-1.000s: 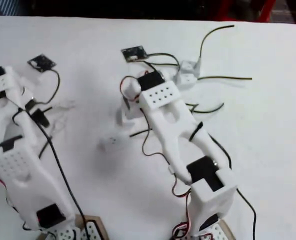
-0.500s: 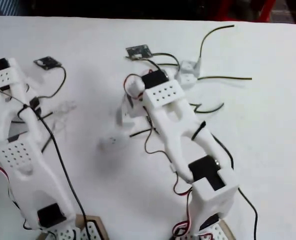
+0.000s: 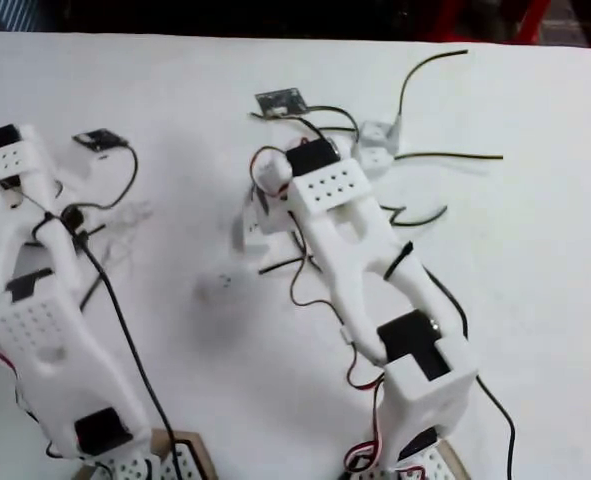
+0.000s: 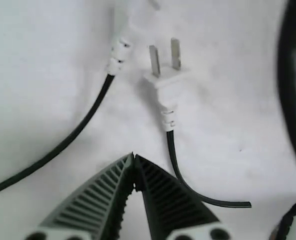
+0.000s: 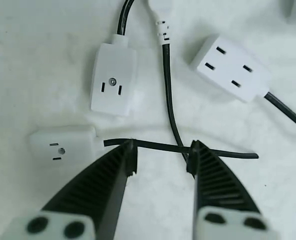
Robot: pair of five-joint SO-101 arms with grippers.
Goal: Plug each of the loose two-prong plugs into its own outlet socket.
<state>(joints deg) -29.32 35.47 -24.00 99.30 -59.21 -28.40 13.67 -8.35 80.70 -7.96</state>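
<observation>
**Left wrist view: loose plug lies ahead of a closed end effector**

Left wrist view, over the white tabletop (image 4: pixel 37 75): the left end effector (image 4: pixel 133 162) hangs with its fingers pressed together and nothing between them. Just ahead lies a white two-prong plug (image 4: pixel 164 80), flat on the surface with its prongs pointing away. Its cord (image 4: pixel 172 155) curls back past the fingertips, and the strain relief (image 4: pixel 118 50) of a second lead sits beside it.

In the right wrist view, the right end effector (image 5: pixel 162 152) stands wide, straddling a black cable (image 5: pixel 153 145) without gripping it. Beyond it lie three receptacles: a small outlet block (image 5: pixel 62 144), a single outlet socket (image 5: pixel 112 80) and a multi-slot tap (image 5: pixel 231 67).

The step in hand looks to be the pickup of the plug, with no plug yet seated. To do it well, the left fingers would need to part first. They should then close on the plug's moulded body behind the prongs, leaving both blades free and square to the slots. Gripping the cord would probably let the plug swing. The sockets lie loose and light, so one may slide under the push. The open right end effector seems well placed to pin one down.
</observation>
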